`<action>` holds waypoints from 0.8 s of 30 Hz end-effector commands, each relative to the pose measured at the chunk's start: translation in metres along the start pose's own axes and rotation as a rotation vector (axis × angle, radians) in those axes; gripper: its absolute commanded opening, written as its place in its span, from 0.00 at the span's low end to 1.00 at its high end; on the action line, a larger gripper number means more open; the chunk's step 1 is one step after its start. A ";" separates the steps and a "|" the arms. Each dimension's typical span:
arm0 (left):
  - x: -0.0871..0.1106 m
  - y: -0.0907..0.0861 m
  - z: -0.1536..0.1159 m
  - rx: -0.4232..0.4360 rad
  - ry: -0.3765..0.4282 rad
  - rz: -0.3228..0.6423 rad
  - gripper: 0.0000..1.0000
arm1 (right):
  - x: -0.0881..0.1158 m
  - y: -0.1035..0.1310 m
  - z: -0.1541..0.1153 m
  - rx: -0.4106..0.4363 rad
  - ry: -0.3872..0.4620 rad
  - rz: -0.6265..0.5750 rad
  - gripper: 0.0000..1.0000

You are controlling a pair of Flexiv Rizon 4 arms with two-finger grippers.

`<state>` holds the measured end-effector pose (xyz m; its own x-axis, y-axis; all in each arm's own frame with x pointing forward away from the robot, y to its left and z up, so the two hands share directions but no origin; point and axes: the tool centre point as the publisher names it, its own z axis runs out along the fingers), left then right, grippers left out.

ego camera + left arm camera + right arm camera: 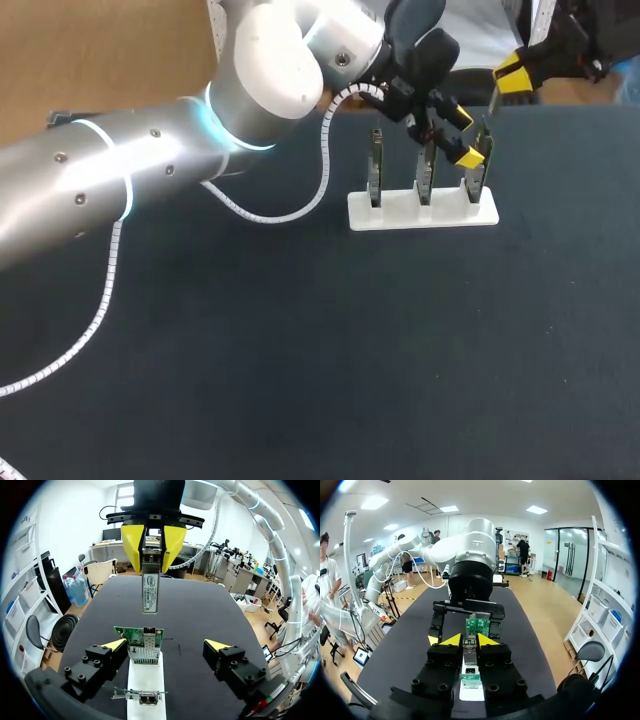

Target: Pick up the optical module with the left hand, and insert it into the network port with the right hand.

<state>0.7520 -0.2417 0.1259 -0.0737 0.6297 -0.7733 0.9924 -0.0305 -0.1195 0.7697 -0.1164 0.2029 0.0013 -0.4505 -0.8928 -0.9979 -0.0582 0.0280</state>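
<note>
Right tool (151, 564) grips the optical module (150, 592) just short of the network port (148, 631). Left tool (166, 645) gapes wide, empty, astride the card (131, 635). The module is best driven in straight, squarely aligned.

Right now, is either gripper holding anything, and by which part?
The right gripper holds the optical module by its upper end, between both fingers. The left gripper holds nothing, fingers open.

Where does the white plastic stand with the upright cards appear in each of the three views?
Head view: white plastic stand right of centre, under the left claw.
Left wrist view: under and between that claw's open fingers.
Right wrist view: a small part under the right claw.
Shared landmark: the green circuit card upright on it.
</note>
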 end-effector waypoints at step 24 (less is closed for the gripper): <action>-0.001 0.002 0.001 0.005 0.004 0.001 1.00 | 0.021 -0.008 0.013 -0.034 0.070 0.008 0.00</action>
<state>0.7520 -0.2418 0.1259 -0.0736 0.6296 -0.7734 0.9924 -0.0308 -0.1194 0.7714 -0.1168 0.1773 -0.0020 -0.5064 -0.8623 -0.9960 -0.0759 0.0468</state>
